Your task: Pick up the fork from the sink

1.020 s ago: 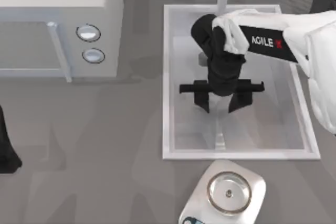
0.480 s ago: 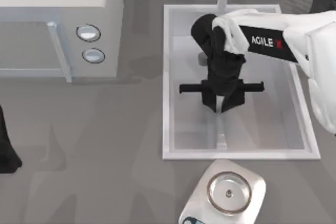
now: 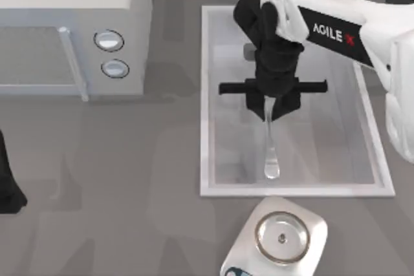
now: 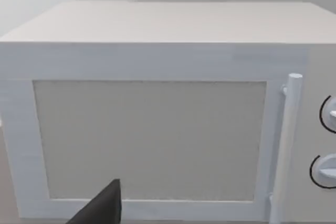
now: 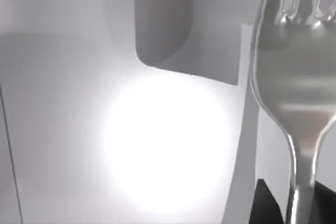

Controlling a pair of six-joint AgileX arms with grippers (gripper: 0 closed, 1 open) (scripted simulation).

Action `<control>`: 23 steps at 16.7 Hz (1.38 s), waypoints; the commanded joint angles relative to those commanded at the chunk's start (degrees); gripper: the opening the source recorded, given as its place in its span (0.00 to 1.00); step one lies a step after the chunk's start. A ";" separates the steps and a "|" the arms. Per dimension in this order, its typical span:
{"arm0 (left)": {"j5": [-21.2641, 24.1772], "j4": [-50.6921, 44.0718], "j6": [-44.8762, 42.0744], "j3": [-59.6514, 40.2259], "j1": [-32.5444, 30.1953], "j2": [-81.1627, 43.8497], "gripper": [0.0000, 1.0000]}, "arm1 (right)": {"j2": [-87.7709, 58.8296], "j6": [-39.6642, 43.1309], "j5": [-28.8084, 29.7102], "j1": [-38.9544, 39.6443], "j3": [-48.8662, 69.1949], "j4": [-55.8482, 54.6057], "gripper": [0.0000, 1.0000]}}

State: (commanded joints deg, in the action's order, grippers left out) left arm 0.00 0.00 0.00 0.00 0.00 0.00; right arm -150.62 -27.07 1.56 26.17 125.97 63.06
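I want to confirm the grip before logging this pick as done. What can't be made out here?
- Top view: the right claw covers the fork's tines, so the contact is hidden.
- Right wrist view: the fork's tine tips and handle are cut off by the edges, and glare whitens the sink floor.
- Left wrist view: the left claw, facing the microwave, is cut off.

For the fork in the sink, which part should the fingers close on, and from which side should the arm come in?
Grip the fork on its thin handle near the tines, coming straight down from above with the fingers across its width. It lies lengthwise in the sink, slim and low, so a side approach looks blocked by the rim. The right gripper is shut on it there. The left arm is parked by the microwave.
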 joint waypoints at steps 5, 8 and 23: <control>0.00 0.00 0.00 0.00 0.00 0.00 1.00 | 3.27 0.12 -0.05 -0.09 11.73 16.04 0.00; 0.00 0.00 0.00 0.00 0.00 0.00 1.00 | 4.50 0.21 -0.06 -0.17 14.62 19.24 0.00; 0.00 0.00 0.00 0.00 0.00 0.00 1.00 | 37.44 16.84 -0.90 -16.61 -23.17 16.33 0.00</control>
State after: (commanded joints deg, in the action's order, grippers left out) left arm 0.00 0.00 0.00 0.00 0.00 0.00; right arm -113.17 -10.24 0.66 9.56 102.80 79.40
